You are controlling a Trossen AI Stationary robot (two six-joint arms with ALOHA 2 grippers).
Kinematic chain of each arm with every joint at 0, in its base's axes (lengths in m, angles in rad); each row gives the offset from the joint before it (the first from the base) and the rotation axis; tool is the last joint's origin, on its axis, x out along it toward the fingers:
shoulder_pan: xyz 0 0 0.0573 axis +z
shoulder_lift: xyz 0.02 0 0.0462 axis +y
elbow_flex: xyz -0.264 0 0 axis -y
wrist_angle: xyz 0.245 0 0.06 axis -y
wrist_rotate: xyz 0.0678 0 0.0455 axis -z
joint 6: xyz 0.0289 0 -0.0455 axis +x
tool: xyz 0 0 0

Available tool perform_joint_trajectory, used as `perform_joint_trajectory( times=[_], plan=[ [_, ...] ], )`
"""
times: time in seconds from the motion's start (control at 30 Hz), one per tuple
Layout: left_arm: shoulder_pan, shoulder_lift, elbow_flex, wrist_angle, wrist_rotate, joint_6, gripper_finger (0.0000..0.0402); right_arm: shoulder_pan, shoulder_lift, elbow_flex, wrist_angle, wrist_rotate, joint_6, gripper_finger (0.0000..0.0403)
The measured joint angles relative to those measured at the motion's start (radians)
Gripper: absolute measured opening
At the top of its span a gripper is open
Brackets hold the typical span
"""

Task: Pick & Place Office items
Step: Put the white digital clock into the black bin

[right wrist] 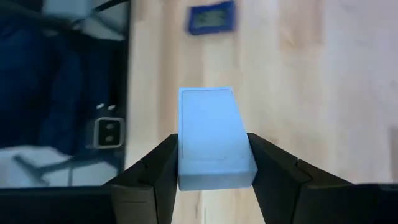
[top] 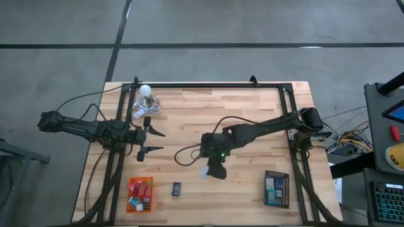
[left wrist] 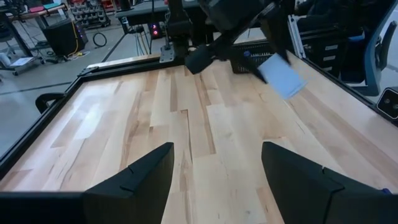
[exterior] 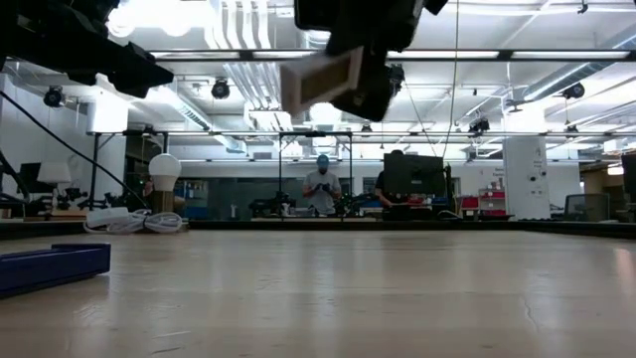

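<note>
My right gripper (right wrist: 211,163) is shut on a white rectangular block (right wrist: 211,124) over the table's middle near part; it also shows in the high view (top: 211,171) and the low view (exterior: 343,75). A navy item (top: 177,188) lies flat on the table by the near edge, in the right wrist view (right wrist: 212,18) beyond the block. An orange tray (top: 132,186) holds red, green and white pieces. A black tray (top: 286,189) holds teal pieces. My left gripper (top: 159,141) waits open at the left side, touching nothing. My right gripper pinches the white block between its two fingers, by its two long sides (right wrist: 181,149) toward the end nearest the wrist. The fingers lie along it. The block is lifted clear of the table and sits tilted in the low view (exterior: 320,78).
A white bulb (top: 145,91) with a coiled cord (top: 142,111) lies at the far left corner. A black frame (top: 208,85) runs along the table's far and side edges. Bare wood lies between the trays and across the far half.
</note>
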Motion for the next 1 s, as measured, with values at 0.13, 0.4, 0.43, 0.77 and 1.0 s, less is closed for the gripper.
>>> perform_joint_trajectory(
  times=[0.13, 0.4, 0.43, 0.77, 1.0],
  plan=[
    [0.0, 0.0, 0.0, 0.0, 0.0, 0.0, 0.0248, 0.022, -0.012, 0.0, -0.079, 0.135, 0.105, 0.0159],
    [0.0, 0.0, 0.0, 0.0, 0.0, 0.0, 0.0248, 0.097, -0.066, 0.0, -0.221, 0.449, 0.434, 0.016],
    [0.0, 0.0, 0.0, 0.0, 0.0, 0.0, 0.0248, 0.112, -0.076, 0.0, -0.244, 0.474, 0.473, 0.016],
    [0.0, 0.0, 0.0, 0.0, 0.0, 0.0, 0.0248, 0.297, -0.158, 0.0, -0.583, 0.604, 1.052, 0.0162],
    [0.0, 0.0, 0.0, 0.0, 0.0, 0.0, 0.0248, 0.457, -0.162, 0.0, -0.756, 0.628, 1.43, 0.0162]
  ],
)
